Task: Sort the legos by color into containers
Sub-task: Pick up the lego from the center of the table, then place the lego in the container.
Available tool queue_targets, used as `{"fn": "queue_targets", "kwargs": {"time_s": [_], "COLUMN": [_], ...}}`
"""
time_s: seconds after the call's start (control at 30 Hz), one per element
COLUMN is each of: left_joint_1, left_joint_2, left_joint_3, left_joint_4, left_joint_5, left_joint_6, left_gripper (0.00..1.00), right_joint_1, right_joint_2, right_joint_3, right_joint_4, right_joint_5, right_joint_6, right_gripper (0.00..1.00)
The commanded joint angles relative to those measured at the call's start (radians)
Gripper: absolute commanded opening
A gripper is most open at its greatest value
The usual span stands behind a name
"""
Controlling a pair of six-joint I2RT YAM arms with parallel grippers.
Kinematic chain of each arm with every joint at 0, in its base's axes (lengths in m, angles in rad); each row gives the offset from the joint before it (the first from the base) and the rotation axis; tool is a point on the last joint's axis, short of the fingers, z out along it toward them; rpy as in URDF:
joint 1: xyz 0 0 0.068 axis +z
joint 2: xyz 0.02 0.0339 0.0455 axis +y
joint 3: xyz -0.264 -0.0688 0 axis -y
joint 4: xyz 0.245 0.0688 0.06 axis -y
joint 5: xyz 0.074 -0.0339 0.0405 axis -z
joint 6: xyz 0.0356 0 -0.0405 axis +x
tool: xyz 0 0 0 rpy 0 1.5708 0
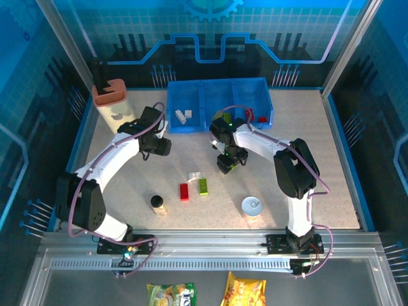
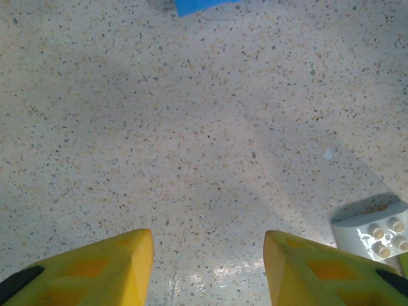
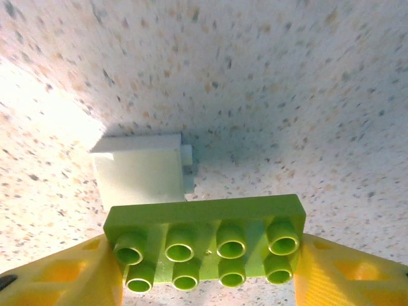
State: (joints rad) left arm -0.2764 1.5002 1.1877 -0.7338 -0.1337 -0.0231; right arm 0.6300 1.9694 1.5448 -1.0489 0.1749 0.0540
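Where the table lies nearest the arm bases, a tin can [image 1: 251,207] and a black-capped bottle [image 1: 157,204] stand by its near edge, with a red lego [image 1: 184,192], a lime lego [image 1: 203,185] and a white lego [image 1: 194,175] just beyond, toward the middle. Farther in, the right gripper [image 3: 204,271] clamps a green lego [image 3: 204,245] by its ends, while the left gripper [image 2: 208,245] hangs with fingers parted around nothing. Against the far edge sits the blue bin [image 1: 170,108], white bricks [image 1: 183,116] in its left compartment and a red brick [image 1: 261,118] in its right.

Both arms [image 1: 111,159] are white with black joints [image 1: 294,171], looping purple cables [image 1: 74,191] and yellow pincer fingers [image 2: 102,271].
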Motion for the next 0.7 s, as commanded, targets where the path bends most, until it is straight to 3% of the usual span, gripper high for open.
{"fn": "queue_targets", "kwargs": {"time_s": [0.0,0.3,0.67], "left_joint_1": [0.011,0.012,0.014], "left_joint_2": [-0.036,-0.051,-0.056], "left_joint_3": [-0.013,-0.019,-0.019], "left_joint_4": [0.006,0.009,0.015], "left_joint_5": [0.019,0.025,0.027], "left_joint_6": [0.013,0.011,0.009], "left_gripper": [0.50,0.50,0.51], "right_joint_1": [0.012,-0.003,-0.129], "right_joint_2": [-0.004,0.087,0.253], "right_joint_3": [0.083,0.325,0.625], "right_joint_4": [-0.046,-0.063,-0.065], "right_joint_5": [-0.001,-0.003,-0.034], "right_joint_6": [0.022,0.055,0.158], "right_gripper": [0.62,0.63,0.62]}}
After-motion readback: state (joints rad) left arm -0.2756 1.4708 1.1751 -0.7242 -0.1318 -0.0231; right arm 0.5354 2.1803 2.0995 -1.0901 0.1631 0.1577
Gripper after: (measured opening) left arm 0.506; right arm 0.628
